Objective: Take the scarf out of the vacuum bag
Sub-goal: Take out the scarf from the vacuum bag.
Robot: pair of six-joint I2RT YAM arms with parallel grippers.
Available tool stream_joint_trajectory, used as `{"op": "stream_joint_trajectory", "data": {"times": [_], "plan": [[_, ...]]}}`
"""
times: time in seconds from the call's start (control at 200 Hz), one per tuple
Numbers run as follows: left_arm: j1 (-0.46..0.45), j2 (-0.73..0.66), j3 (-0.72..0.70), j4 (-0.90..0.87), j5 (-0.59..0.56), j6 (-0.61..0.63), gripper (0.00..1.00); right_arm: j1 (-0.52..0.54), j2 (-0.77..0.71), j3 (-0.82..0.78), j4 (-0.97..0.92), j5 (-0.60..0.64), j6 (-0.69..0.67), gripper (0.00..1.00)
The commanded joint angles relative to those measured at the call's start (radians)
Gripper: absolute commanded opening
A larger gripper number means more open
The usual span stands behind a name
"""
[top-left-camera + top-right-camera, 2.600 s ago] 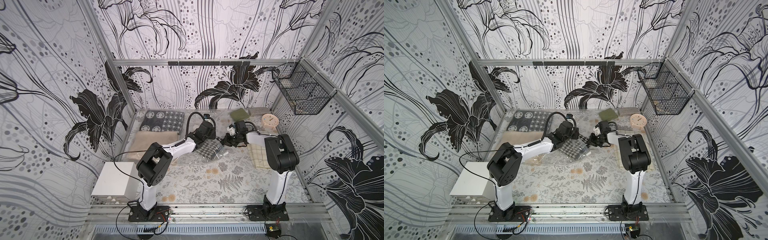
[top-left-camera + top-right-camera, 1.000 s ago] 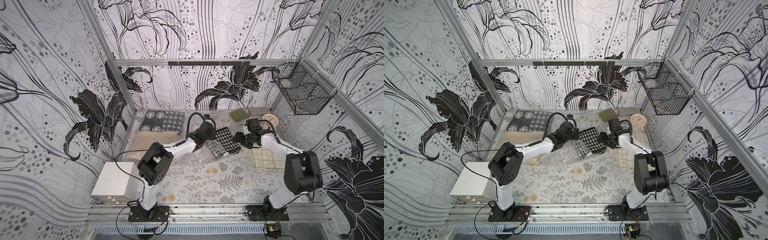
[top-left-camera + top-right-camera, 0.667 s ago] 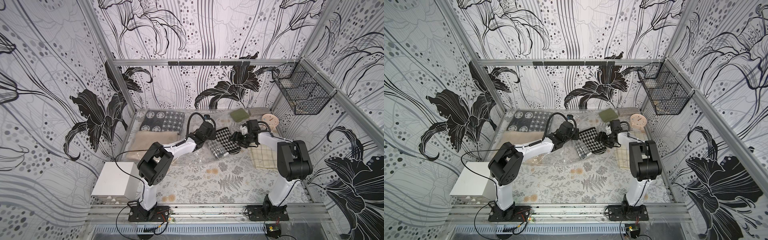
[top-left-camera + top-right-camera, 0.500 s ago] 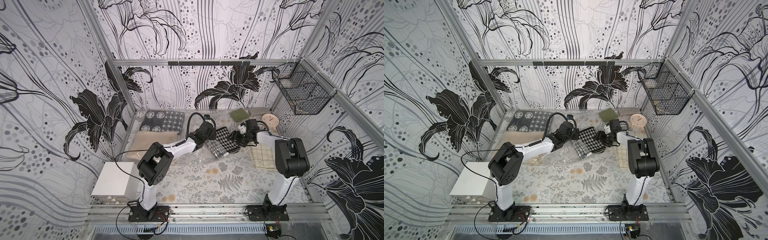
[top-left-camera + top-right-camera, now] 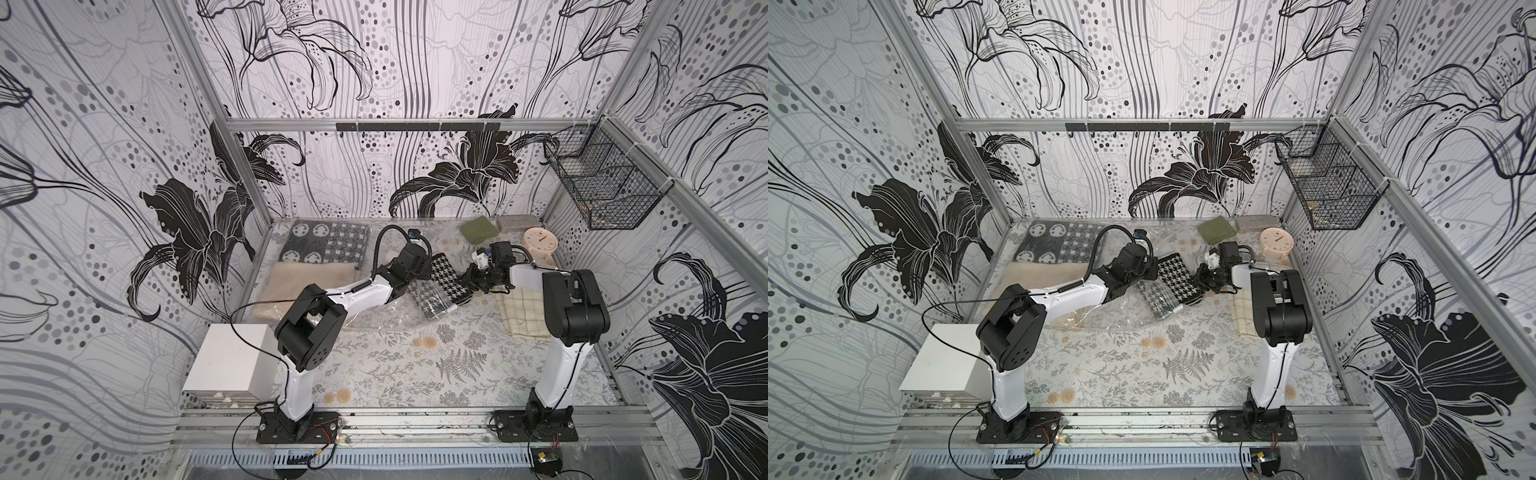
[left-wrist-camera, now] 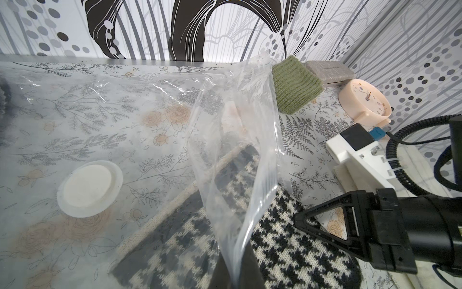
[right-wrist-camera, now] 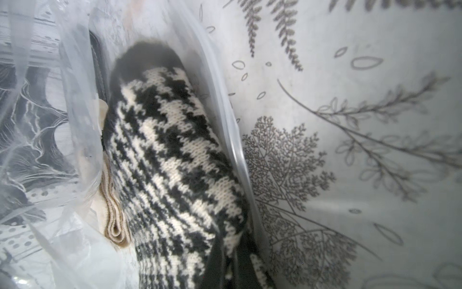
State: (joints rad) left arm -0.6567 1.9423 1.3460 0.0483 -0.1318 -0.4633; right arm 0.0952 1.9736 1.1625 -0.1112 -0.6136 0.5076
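Right gripper point(image 5: 471, 280) clamped on scarf point(image 5: 446, 277) end sticking out of vacuum bag point(image 6: 237, 140) mouth; left gripper point(image 5: 422, 275) pinching bag edge.

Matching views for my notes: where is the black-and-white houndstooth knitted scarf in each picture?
Both top views: the black-and-white houndstooth knitted scarf lies near centre, half out of the clear crinkly plastic vacuum bag.
Left wrist: scarf partly under the bag's raised flap, near the round white valve disc.
Right wrist: scarf fills the middle, plastic alongside.
Shared landmark: the bag's clear plastic, in every view.
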Motion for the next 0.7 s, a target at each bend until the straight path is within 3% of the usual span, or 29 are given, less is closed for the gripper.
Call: {"op": "stream_joint_trajectory", "data": {"times": [0.0,0.696], "plan": [[-0.005,-0.025,0.037,0.01,-0.005,0.011,0.0,-0.015,-0.051,-0.007,-0.034,0.027,-0.005,0.0],[0.021,-0.063,0.051,-0.027,-0.048,0.017,0.0,-0.035,-0.332,0.07,-0.517,0.598,-0.069,0.0]]}}
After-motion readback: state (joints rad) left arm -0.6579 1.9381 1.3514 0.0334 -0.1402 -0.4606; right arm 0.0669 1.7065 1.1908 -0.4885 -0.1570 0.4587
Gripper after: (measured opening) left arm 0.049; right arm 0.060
